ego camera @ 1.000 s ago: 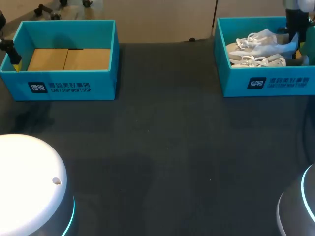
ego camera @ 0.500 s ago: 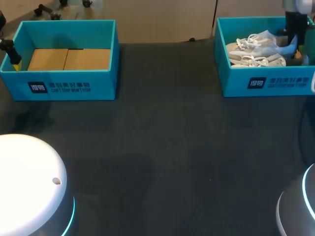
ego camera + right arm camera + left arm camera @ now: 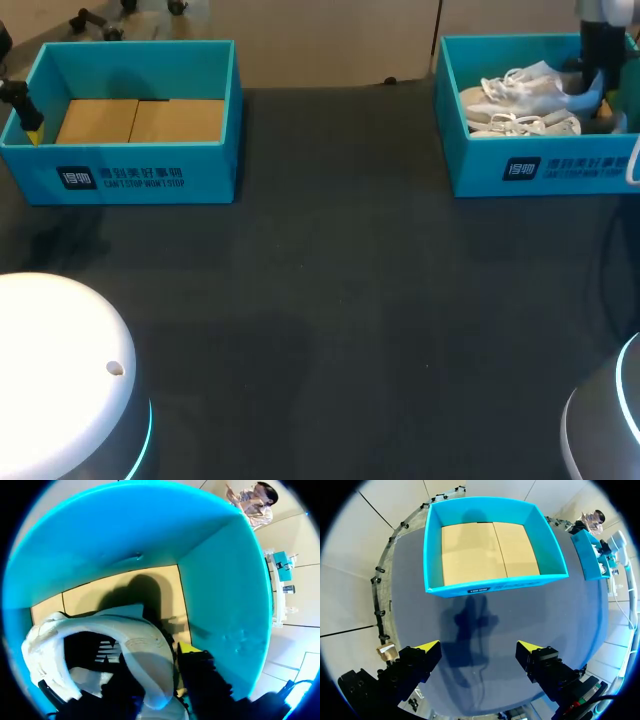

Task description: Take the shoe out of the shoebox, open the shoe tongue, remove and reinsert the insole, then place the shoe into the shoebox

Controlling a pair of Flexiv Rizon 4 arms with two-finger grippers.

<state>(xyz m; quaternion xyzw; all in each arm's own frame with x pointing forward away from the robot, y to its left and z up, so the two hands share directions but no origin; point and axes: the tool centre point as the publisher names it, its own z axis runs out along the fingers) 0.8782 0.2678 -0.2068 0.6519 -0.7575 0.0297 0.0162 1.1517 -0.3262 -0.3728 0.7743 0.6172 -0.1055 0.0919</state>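
Two white shoes lie in the teal shoebox (image 3: 540, 170) at the back right. The upper white shoe (image 3: 525, 88) is tilted, heel toward my right gripper (image 3: 597, 85), which reaches down into the box. In the right wrist view, the shoe's heel wall (image 3: 145, 635) stands between the fingers of my right gripper (image 3: 155, 655). One finger is inside the shoe and one outside, both against it. The second shoe (image 3: 520, 125) lies by the front wall. My left gripper (image 3: 479, 647) hangs open and empty at the table's far left, before the other box.
A second teal box (image 3: 140, 175) at the back left holds nothing, only its bare cardboard floor (image 3: 487, 550). My left gripper's yellow tip (image 3: 33, 130) is at that box's left corner. The teal wall (image 3: 220, 595) stands close beside my right gripper.
The held shoe has shifted slightly left and down inside the right box. The left arm has not moved.
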